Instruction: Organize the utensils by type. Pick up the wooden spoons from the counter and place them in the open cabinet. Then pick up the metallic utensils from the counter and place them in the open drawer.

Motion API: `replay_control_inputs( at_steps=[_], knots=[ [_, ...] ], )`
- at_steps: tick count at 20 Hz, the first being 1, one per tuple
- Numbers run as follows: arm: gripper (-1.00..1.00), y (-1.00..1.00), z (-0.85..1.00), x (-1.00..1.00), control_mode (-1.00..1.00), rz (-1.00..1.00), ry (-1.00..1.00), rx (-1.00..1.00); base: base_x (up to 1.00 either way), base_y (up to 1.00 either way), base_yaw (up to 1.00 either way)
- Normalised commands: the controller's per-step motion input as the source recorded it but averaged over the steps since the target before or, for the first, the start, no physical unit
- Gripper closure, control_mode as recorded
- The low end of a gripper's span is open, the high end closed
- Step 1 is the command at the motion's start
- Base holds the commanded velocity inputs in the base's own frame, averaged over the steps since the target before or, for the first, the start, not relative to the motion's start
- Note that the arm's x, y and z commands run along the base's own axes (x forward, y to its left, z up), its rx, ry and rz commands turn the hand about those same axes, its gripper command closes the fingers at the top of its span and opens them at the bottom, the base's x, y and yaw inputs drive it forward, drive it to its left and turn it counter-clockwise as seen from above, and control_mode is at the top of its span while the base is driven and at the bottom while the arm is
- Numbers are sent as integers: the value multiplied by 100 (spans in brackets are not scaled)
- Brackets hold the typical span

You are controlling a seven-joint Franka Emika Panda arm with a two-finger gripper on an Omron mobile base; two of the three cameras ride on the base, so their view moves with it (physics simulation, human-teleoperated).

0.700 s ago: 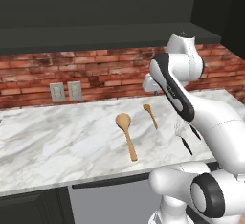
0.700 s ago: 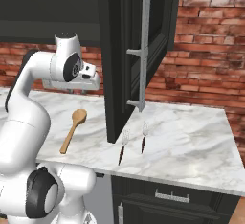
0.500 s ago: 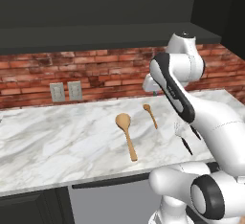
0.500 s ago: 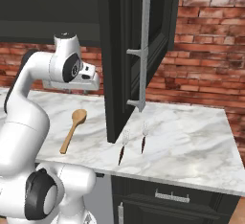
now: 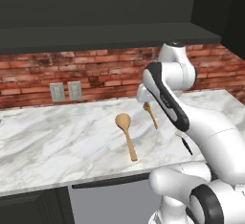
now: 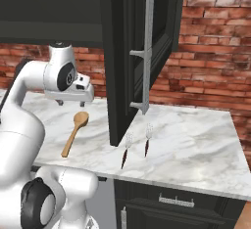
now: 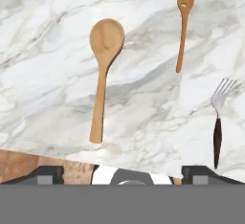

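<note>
Left base camera sitting behind arm on its left, looking forward and down over worktop (image 5: pixel 57 137) toward brick wall (image 5: pixel 95 74). Right base camera sitting behind arm on its right, facing same worktop, open cabinet door (image 6: pixel 142 47) standing close in front of lens. Hand camera hanging above worktop, looking straight down at it, nearer than base views. All three sharing larger wooden spoon (image 5: pixel 126 133) (image 6: pixel 75 132) (image 7: pixel 101 74). Hand and right base views sharing fork (image 7: pixel 218 118) (image 6: pixel 126 149).
</note>
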Motion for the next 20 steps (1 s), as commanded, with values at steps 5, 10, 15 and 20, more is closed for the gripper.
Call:
replay_control_inputs(
  at_steps=[5,10,15,20],
  knots=[
    [-100,40,-45,0,-100,-1,10,3,0,0,0],
    [-100,25,-61,4,-100,-7,16,2,0,0,0],
    [-100,16,-56,24,-100,-13,7,0,0,0,0],
    [-100,10,-43,32,-100,-14,0,-2,0,0,0]
  ],
)
